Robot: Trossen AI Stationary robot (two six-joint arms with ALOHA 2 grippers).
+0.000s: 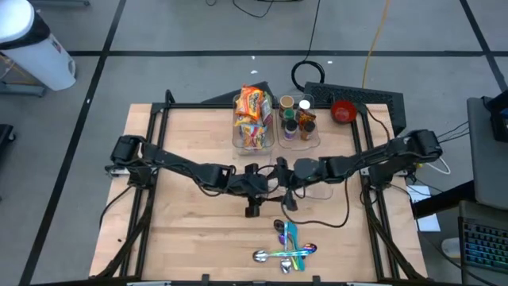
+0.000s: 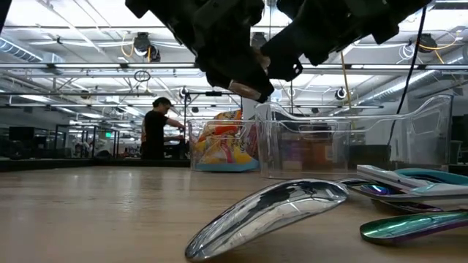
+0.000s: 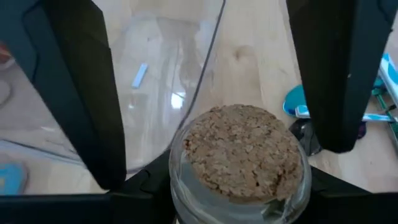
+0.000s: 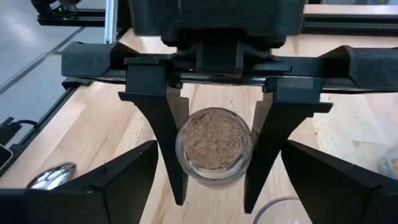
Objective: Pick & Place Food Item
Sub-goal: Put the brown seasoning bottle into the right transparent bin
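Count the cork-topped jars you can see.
3, maybe more hidden: one jar held in the left gripper at mid-table, two jars in the clear bin behind.

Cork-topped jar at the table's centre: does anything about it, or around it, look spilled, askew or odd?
Nothing spilled or damaged. The cork-topped jar sits corked between the left gripper fingers, above the table, with the open right gripper facing it. The spoons lie in a loose crossed pile near the front edge, untidy but intact.

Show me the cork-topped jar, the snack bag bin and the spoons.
cork-topped jar (image 4: 214,140): right wrist view, on its cork lid.
snack bag bin (image 1: 252,119): high view, on the bags inside.
spoons (image 2: 270,212): low view, on the nearest bowl.
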